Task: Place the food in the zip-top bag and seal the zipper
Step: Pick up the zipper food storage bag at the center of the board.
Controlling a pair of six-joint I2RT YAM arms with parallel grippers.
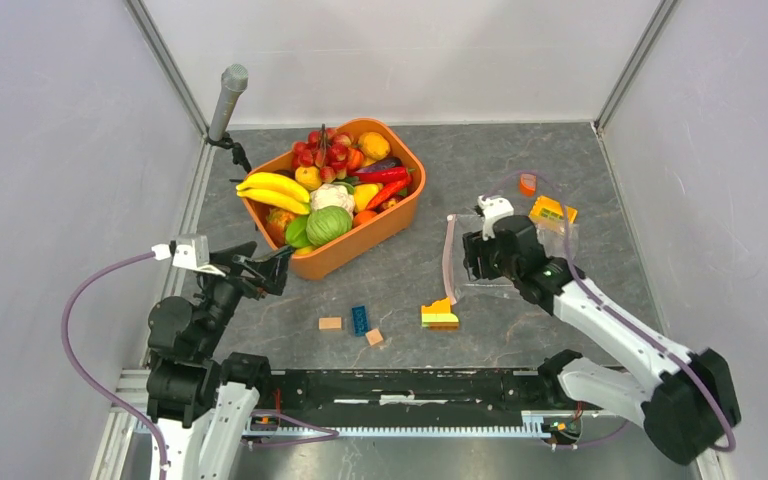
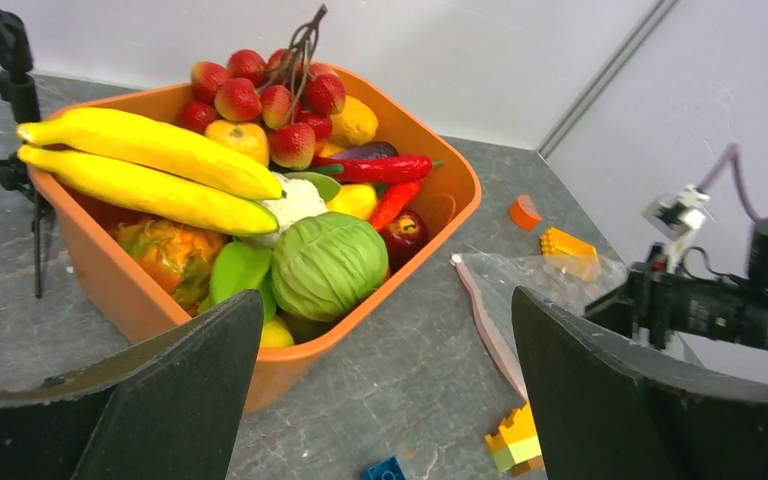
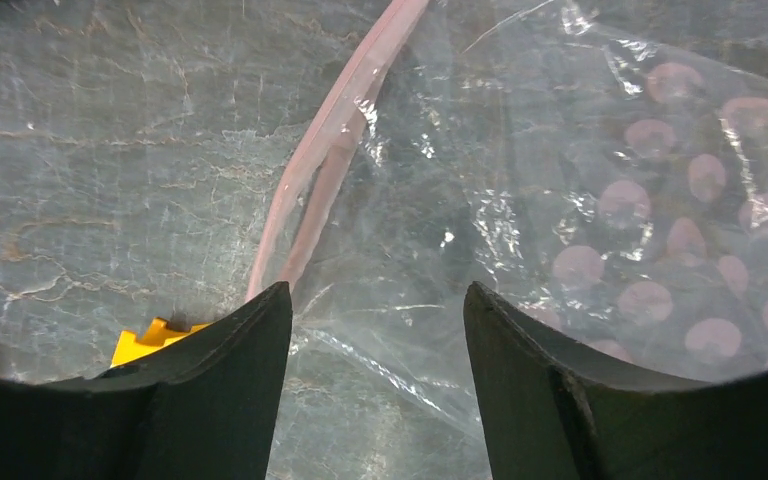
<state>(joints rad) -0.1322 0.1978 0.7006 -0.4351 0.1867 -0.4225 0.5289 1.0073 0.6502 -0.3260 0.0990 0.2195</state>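
I have the left gripper [image 2: 385,300] hovering at the near-left side of the orange tub [image 1: 403,213], jaws spread wide and holding nothing. The right gripper [image 3: 375,300] hangs over the zip-top bag [image 3: 560,200] with its jaws parted. They straddle the film just right of the zipper [image 3: 330,150], and I see no pinch on it.

The bag lies flat on the table [image 1: 400,290], right of the tub and apart from it, its pink zipper edge on the left, facing the tub. All the food is piled in the tub: cabbage [image 2: 328,262] on the near side, bananas [image 2: 150,165] along the left.

I expect the bag to be feather-light, limp and slick. It will likely slide or crumple rather than lift cleanly, so I would take the pink strip, probably the stiffest part, by one lip to open the mouth. The toys look hard, smooth and light. The cabbage, being round, may squirt out of the jaws, so I would grip it across its widest part. The bananas I would take mid-length.
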